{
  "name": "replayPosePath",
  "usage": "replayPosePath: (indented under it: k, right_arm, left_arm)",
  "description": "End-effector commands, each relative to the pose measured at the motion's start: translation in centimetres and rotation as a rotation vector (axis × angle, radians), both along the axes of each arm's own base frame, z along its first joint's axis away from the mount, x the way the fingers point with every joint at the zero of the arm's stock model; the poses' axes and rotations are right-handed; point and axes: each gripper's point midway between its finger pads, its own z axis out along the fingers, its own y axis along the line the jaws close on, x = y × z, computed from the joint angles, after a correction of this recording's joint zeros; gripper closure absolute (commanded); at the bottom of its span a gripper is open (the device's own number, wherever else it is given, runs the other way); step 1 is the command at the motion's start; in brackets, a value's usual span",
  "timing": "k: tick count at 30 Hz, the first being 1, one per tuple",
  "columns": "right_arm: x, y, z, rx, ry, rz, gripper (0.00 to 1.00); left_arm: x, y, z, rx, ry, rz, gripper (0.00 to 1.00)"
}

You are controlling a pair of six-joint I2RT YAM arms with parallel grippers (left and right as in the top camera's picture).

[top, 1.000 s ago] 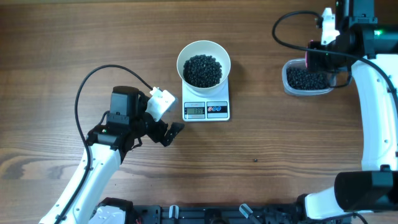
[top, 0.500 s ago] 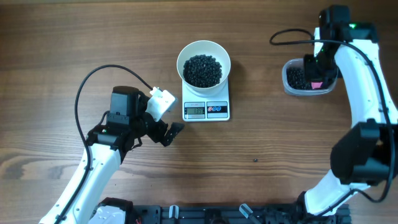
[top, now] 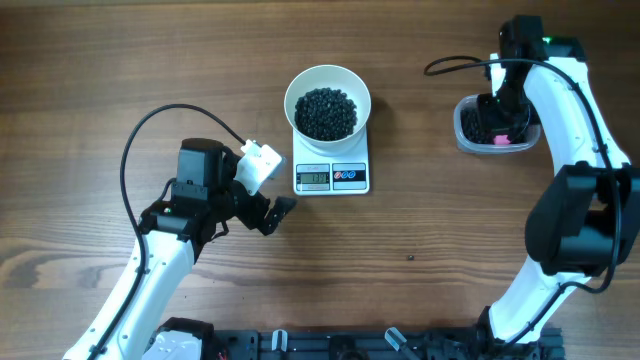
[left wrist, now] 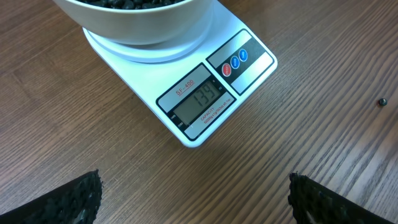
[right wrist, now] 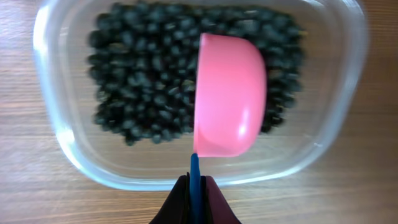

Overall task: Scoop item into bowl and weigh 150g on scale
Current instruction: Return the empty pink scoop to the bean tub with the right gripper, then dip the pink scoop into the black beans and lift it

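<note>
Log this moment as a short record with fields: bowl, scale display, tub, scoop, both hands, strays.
bowl: white, sits on the scale, holds black beans
display: reads 139
tub: clear plastic, right of the scale, more beans inside
scoop: pink, tipped on edge over the tub's beans
right hand: shut on the scoop's blue handle
left hand: open, empty, near-left of the scale
stray bean: one, lying alone near-right of the scale
</note>
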Motion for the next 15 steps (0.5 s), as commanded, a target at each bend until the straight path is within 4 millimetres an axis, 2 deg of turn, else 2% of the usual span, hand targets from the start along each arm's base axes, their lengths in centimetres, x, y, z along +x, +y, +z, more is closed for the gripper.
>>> replayPosePath:
  k: [1,8,15]
  right_arm:
    - [-0.2,2.0,-1.4,0.124,0.037,0.052,0.96]
    - [-0.2,3.3,-1.2,0.266,0.027,0.044,0.96]
    - [-0.1,1.8,0.1,0.44,-0.027,-0.063,0.96]
  left_arm:
    - [-0.2,-0.1,-0.2,-0.013,0.013,-0.002,0.0]
    - [-0.2,-0.1,-0.2,-0.013,0.013,-0.002,0.0]
    - [-0.2,-0.1,-0.2,-0.013,0.013,-0.003,0.0]
